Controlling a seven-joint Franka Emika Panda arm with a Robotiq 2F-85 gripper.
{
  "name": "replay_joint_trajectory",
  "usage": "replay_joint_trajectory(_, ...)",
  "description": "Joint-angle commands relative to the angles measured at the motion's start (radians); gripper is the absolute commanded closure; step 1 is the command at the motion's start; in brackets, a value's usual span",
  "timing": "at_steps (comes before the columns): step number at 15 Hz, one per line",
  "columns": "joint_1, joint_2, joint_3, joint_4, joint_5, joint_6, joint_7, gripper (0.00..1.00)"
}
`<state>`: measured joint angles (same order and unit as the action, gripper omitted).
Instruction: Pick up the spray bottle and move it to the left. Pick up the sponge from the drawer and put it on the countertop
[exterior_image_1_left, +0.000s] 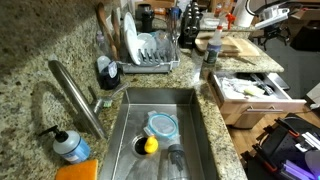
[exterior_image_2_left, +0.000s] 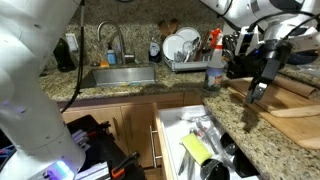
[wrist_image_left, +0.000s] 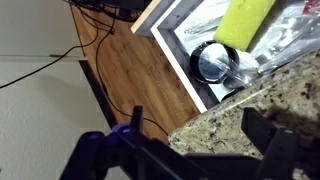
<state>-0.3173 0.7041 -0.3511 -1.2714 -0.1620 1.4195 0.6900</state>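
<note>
Spray bottle (exterior_image_2_left: 215, 68) on counter (exterior_image_2_left: 285, 142) | sponge (exterior_image_2_left: 195, 147) in drawer (exterior_image_2_left: 163, 130) | gripper (exterior_image_2_left: 258, 93) jaws apart

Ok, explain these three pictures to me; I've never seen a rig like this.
This is a kitchen with one robot arm. Two pictures come from cameras standing in the room. The third comes from a camera on the arm's wrist, looking down past its pincer. The pincer is open and holds nothing; it hovers over the edge of the granite countertop, near a spray bottle. Below it a drawer stands open with a yellow-green sponge inside. A sink and a dish rack sit further along.
</note>
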Motion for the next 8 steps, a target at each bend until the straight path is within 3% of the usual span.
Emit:
replay_joint_trajectory(1,-0.019,-0.046,-0.012,-0.101,0.082,0.108,0.133,0.00)
replay_joint_trajectory(3,-0.023,0.002,-0.012,-0.032,0.047,0.059,0.101,0.00)
replay_joint_trajectory(8,-0.019,0.011,-0.009,-0.038,0.068,0.046,0.148,0.00)
